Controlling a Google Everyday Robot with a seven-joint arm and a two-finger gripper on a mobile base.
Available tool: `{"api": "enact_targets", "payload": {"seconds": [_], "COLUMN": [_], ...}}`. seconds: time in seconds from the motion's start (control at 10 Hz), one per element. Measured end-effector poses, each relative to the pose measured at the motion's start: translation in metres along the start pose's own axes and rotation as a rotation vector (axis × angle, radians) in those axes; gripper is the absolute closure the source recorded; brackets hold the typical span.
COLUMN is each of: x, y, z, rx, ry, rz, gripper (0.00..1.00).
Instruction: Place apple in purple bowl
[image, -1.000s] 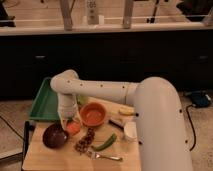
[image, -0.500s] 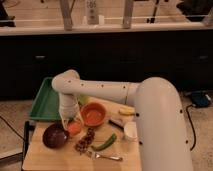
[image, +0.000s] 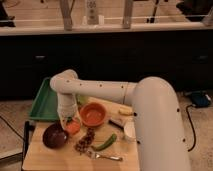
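Observation:
The apple (image: 73, 128) is a small orange-red fruit on the wooden table, right beside the purple bowl (image: 54, 136), at the bowl's upper right rim. My gripper (image: 70, 121) hangs down from the white arm directly over the apple, its fingers nearly shut. The dark bowl looks empty. The bright orange bowl (image: 93, 114) stands just right of the gripper.
A green tray (image: 44, 102) lies at the back left. A green elongated vegetable (image: 105, 143), a bunch of dark red grapes, a fork (image: 105, 156), a white cup (image: 130, 131) and a banana (image: 125, 111) lie to the right on the table (image: 50, 159).
The gripper and the apple stay in nearly the same place beside the bowl; no clear movement.

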Motion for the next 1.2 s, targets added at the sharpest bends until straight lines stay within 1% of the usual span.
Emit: {"api": "enact_targets", "payload": {"seconds": [0.3,0.7,1.2], "x": [0.007,0.012,0.013], "y": [-0.019,-0.038,-0.055], "z": [-0.002,-0.003,0.000], "rx": [-0.001,0.023,0.032], "ry": [0.013,0.039,0.062], "rz": [-0.049,-0.113,-0.134], "gripper": [1.00,1.00,1.00]}}
